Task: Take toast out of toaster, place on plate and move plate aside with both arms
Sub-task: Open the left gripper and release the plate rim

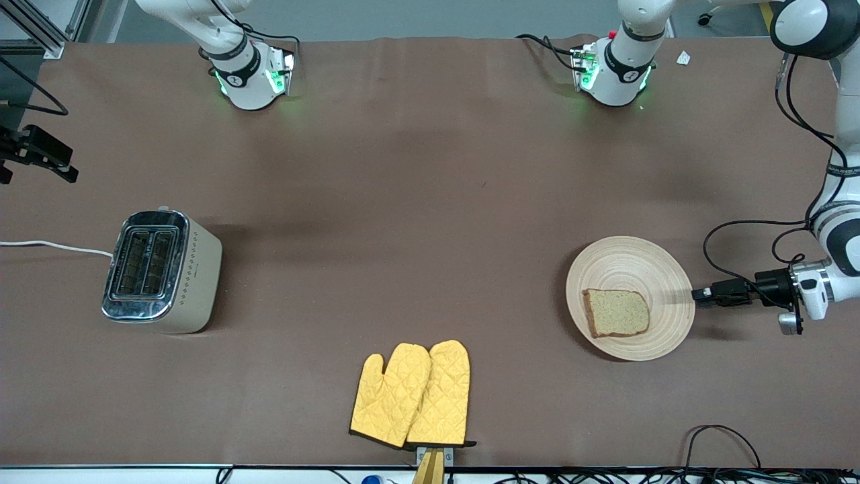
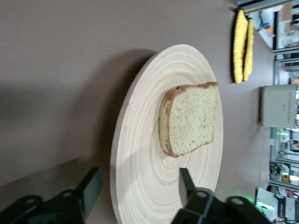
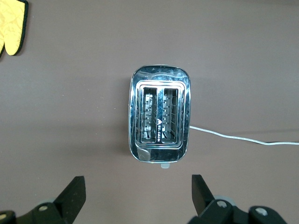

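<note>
Left gripper (image 1: 699, 294) sits at the rim of the plate (image 1: 662, 279), toward the left arm's end of the table, jaws apart and straddling the edge without pinching it; the toast (image 1: 617, 312) lies flat on the plate and the toaster (image 1: 161, 271) stands empty. Any further shift of the plate should be slow and level so the slice stays put. Right gripper (image 3: 138, 198) waits wide open above the toaster.
</note>
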